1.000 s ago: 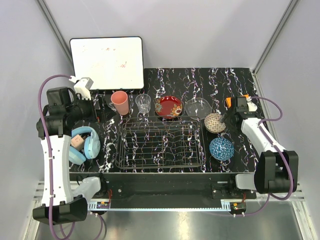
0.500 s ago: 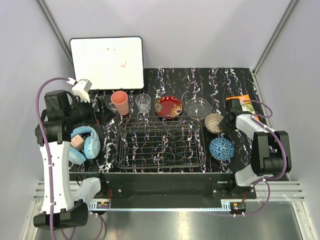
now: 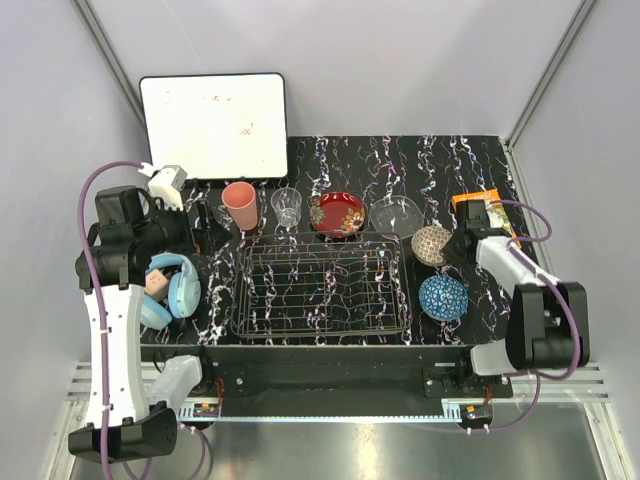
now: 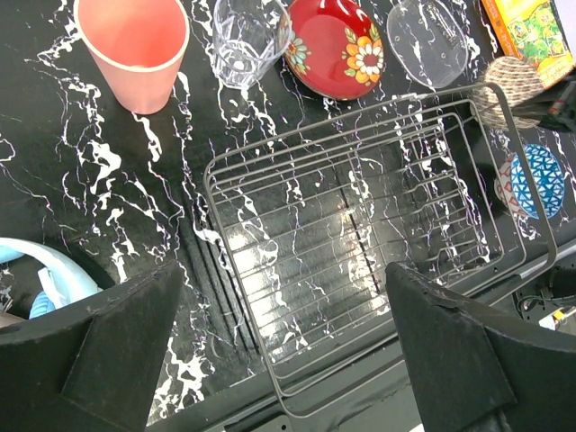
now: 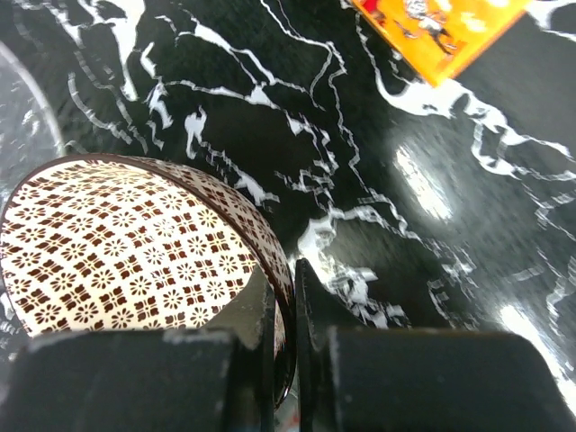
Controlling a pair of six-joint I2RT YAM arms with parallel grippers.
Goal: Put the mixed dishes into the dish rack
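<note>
Change since a second ago sits almost wholly on the right side.

From above, the right gripper (image 3: 449, 249) is now pressed onto the right edge of the beige speckled bowl (image 3: 431, 243), where earlier its jaws stood spread beside that bowl. The right forearm has swung inward, uncovering more of the orange book (image 3: 481, 207) behind it. The bowl stands just off the far right corner of the dish rack (image 3: 322, 288), about where it was. The salmon-pink cup (image 3: 239, 205), clear glass tumbler (image 3: 287, 207), red gold-patterned plate (image 3: 337, 214) and clear glass bowl (image 3: 396, 215) stand in a row along the rack's far side. The blue patterned bowl (image 3: 442, 297) lies beside its right end. All are unmoved. The left gripper (image 3: 205, 222) hangs left of the cup, spread wide as before, with the light-blue headphones (image 3: 170, 290) near its arm.

In the left wrist view, both dark fingers (image 4: 108, 351) stand far apart with nothing between them, framing the rack below. The cup, tumbler, plate and glass bowl line the top edge.

In the right wrist view, the two fingers (image 5: 135, 378) almost meet, pinching the speckled bowl's thin rim, one inside and one outside. Its brown lattice-patterned inside faces the camera. Whether its foot rests on the table cannot be told.
</note>
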